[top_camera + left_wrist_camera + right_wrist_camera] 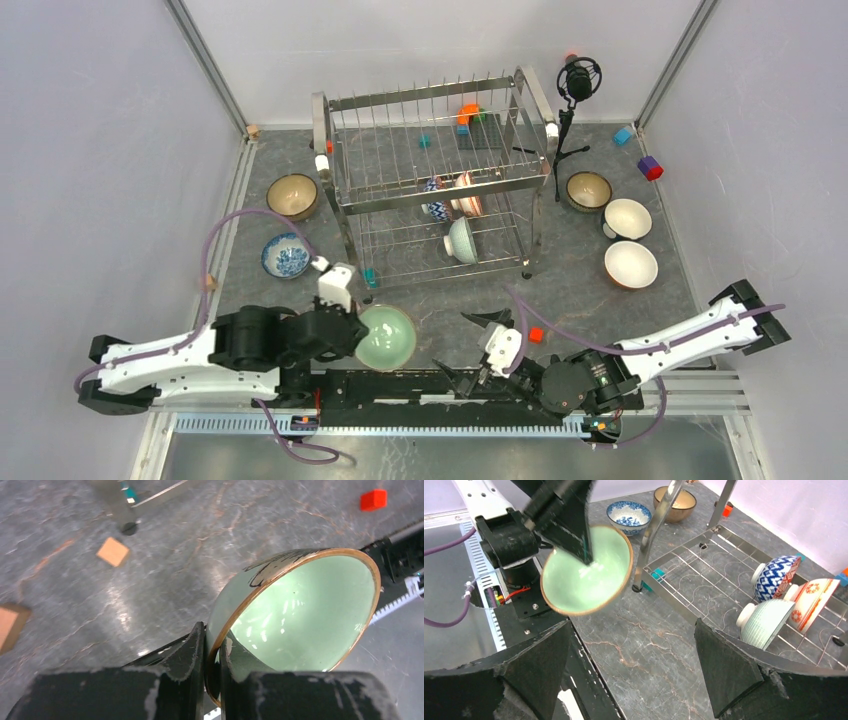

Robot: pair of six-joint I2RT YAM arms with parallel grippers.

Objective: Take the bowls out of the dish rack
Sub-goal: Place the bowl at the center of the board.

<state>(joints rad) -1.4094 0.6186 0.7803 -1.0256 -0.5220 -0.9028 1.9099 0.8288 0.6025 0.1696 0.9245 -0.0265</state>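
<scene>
My left gripper [358, 330] [213, 650] is shut on the rim of a pale green bowl [387, 337] [300, 615] [586, 570], holding it tilted above the table in front of the dish rack [430, 170] [704, 580]. On the rack's lower tier rest a blue-and-white bowl [433, 197] [776, 577], a red-and-white floral bowl [467, 195] [811, 602] and a pale ribbed bowl [461, 240] [764, 622]. My right gripper [472, 348] [632, 630] stands wide open over bare table near the front edge, with nothing between its fingers.
Left of the rack sit a brown bowl [293, 195] and a blue-patterned bowl [286, 255]. To the right are a brown bowl [588, 190] and two white bowls [627, 218] [631, 264]. A black microphone tripod [575, 85] stands back right. A red block [536, 334] lies near my right gripper.
</scene>
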